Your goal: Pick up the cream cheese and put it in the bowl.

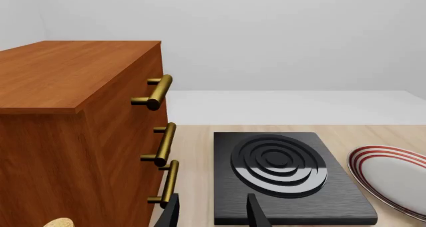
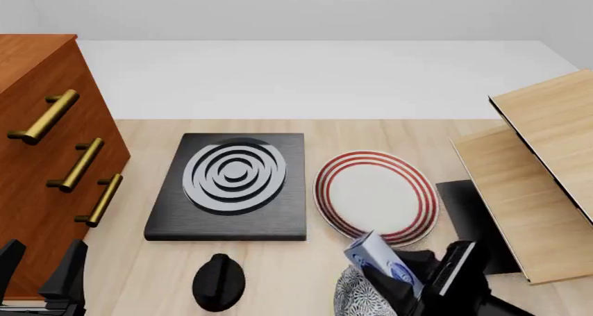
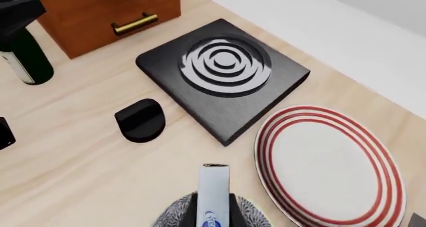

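While the right gripper (image 2: 407, 278) clamps its fingers on the cream cheese (image 2: 378, 260) at the lower right of the front frame, the carton hangs tilted above the bowl (image 2: 357, 296), just below the red-ringed plate (image 2: 376, 194). At lower left, the left gripper (image 2: 42, 274) fingers stand apart, holding nothing, beside the wooden drawer cabinet (image 2: 37, 163).

right jaws clamped, left parted
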Available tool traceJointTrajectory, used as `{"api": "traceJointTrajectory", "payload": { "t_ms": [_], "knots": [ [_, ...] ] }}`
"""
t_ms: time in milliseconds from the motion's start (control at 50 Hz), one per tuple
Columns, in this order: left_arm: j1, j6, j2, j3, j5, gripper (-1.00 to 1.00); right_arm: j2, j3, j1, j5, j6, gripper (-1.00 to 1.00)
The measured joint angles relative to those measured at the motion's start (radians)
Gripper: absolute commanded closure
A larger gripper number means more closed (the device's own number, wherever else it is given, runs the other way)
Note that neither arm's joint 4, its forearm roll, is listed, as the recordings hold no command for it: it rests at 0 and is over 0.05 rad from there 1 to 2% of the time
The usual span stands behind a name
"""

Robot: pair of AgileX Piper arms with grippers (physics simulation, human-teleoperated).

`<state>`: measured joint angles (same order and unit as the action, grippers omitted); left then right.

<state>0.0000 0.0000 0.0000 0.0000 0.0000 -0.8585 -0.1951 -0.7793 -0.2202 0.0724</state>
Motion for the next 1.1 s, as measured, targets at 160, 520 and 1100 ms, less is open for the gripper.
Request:
{"api": "traceJointTrajectory", "payload": {
  "t_ms": [160, 520, 1100],
  "knots": [
    [0.0, 0.0, 0.0, 0.0, 0.0, -1.0, -0.02, 0.043, 0.009, -0.051, -0.018, 1.0],
    [0.0, 0.0, 0.0, 0.0, 0.0, -1.0, -0.124, 0.112, 0.016, -0.193, -0.048, 1.0],
    [0.0, 0.0, 0.0, 0.0, 0.0, -1.0, -0.332, 0.184, 0.031, -0.442, -0.081, 1.0]
  ]
}}
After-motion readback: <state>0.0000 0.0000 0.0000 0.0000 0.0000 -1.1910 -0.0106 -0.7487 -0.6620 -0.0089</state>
